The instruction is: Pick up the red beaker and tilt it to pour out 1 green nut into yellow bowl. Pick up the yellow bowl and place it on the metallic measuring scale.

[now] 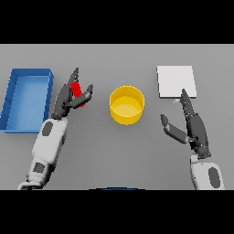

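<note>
Left hand [68,98] reaching around small red cylindrical beaker [78,93] near table's left edge, fingers spread, not yet clamped; round yellow bowl [126,104] mid-table, ready to receive pour; flat metallic scale [176,81] far right; right hand [189,125] idle, fingers straight.

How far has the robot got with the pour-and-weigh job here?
Nothing looks finished. In hand: the left hand is at the red beaker, fingers straight, no closed grip visible. The yellow bowl sits mid-table, no nut visible inside. Left: pouring, then moving the bowl onto the scale. The right hand waits open.
</note>
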`<state>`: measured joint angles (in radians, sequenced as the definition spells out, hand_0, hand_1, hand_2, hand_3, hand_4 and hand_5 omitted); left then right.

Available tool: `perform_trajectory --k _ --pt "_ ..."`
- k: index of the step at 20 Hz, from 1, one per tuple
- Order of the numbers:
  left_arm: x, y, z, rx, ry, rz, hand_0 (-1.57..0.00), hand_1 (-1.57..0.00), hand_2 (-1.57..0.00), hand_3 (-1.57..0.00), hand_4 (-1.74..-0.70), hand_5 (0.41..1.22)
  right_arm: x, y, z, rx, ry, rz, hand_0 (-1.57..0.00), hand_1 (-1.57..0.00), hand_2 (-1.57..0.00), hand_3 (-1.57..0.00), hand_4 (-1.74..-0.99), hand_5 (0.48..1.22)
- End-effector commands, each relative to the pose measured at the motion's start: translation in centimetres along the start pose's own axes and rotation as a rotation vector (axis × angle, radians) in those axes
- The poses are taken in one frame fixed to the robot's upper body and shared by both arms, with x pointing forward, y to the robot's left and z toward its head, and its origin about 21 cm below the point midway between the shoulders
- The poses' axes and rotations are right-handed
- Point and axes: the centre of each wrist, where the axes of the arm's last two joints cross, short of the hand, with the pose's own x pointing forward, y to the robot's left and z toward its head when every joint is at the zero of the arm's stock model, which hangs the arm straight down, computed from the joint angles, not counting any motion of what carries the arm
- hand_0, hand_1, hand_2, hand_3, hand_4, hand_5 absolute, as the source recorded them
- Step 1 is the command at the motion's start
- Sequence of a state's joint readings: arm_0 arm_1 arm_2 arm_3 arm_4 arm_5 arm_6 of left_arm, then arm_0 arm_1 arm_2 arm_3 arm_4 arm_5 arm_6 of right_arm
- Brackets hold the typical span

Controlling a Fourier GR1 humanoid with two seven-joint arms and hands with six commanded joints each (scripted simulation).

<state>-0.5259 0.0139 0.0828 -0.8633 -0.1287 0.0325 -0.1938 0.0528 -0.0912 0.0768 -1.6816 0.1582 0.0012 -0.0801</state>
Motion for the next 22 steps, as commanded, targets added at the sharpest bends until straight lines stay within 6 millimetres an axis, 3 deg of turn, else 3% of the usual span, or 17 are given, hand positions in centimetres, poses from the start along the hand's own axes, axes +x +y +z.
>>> perform_trajectory --k 1,2,4,5,7,9,12,17,22 --pt "-0.1 -0.3 -0.1 0.012 -0.004 0.013 -0.08 -0.09 -0.16 -0.13 -1.36 0.761 0.0 0.0 0.4 -0.001 0.000 -0.003 0.00 0.00 0.00 0.00 -1.242 0.645" --pt "-0.2 -0.5 -0.2 0.026 -0.013 0.018 -0.21 -0.23 -0.29 -0.25 -1.40 0.787 -0.1 0.0 0.4 0.000 0.004 -0.003 0.00 0.00 0.00 0.00 -1.240 0.645" --pt "-0.2 -1.2 -0.6 0.067 -0.006 -0.004 -0.55 -0.59 -0.66 -0.73 -1.47 0.943 -0.1 -0.2 0.2 -0.001 0.007 0.002 0.00 0.00 0.00 0.00 -1.237 0.648" --pt "-0.2 -1.0 -0.6 0.080 0.008 -0.045 -0.76 -0.78 -0.84 -0.88 -1.52 0.999 0.0 -0.3 0.2 -0.008 -0.001 -0.009 0.00 0.00 0.00 0.00 -1.239 0.648" --pt "-0.1 -1.4 -0.8 0.063 -0.017 -0.092 -1.05 -1.07 -1.11 -1.06 -1.59 1.079 0.0 -0.1 0.4 -0.005 0.000 -0.003 0.00 0.00 0.00 0.00 -1.239 0.648" --pt "0.2 -1.6 -1.0 0.049 -0.027 -0.087 -1.24 -1.25 -1.27 -1.15 -1.64 1.130 0.1 0.2 0.4 0.005 -0.013 -0.004 0.00 0.00 0.00 0.00 -1.242 0.650" --pt "-0.1 -1.6 -0.8 0.049 -0.029 -0.096 -1.40 -1.41 -1.42 -1.36 -1.54 1.174 -0.1 0.3 0.0 0.002 -0.005 -0.028 0.00 0.00 0.00 0.00 -1.255 0.644" --pt "1.6 -0.9 -1.3 0.034 -0.105 0.064 -1.51 -1.52 -1.52 -1.50 -1.68 1.144 -0.2 0.1 0.2 0.006 -0.008 0.001 0.00 0.00 0.00 0.00 -1.238 0.643" --pt "4.6 0.1 -1.7 -0.009 -0.151 0.011 -1.55 -1.55 -1.55 -1.55 -1.72 1.131 -0.4 0.5 0.4 0.003 -0.019 0.008 0.00 0.00 0.00 0.00 -1.226 0.650"
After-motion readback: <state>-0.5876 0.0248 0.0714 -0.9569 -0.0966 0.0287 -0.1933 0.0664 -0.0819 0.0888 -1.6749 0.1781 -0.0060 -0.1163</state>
